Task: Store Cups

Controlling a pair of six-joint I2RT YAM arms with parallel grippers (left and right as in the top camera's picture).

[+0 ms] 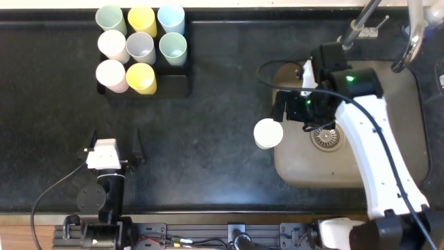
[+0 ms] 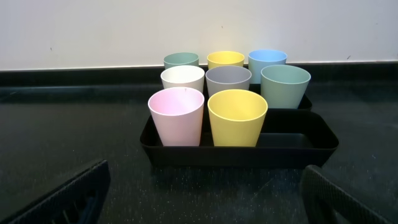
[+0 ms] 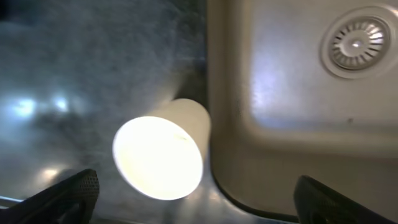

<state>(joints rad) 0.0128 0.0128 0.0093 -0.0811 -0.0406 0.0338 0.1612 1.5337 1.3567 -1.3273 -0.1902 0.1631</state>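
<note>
Top view: white cup (image 1: 268,133) stands on the counter at 9 o'clock of the sink (image 1: 388,167), just beside its rim. My right gripper (image 3: 202,205) hangs over it, spread wide, empty. My left gripper (image 1: 114,142) is likewise wide and empty, with the cup tray (image 1: 173,85) at 1 o'clock.

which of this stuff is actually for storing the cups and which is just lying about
For the job:
- loose white cup on the worktop beside the sink
- black tray, one slot free
- stored cups, eight in the tray

Just there:
- sink
- drain strainer
- dark worktop
</note>
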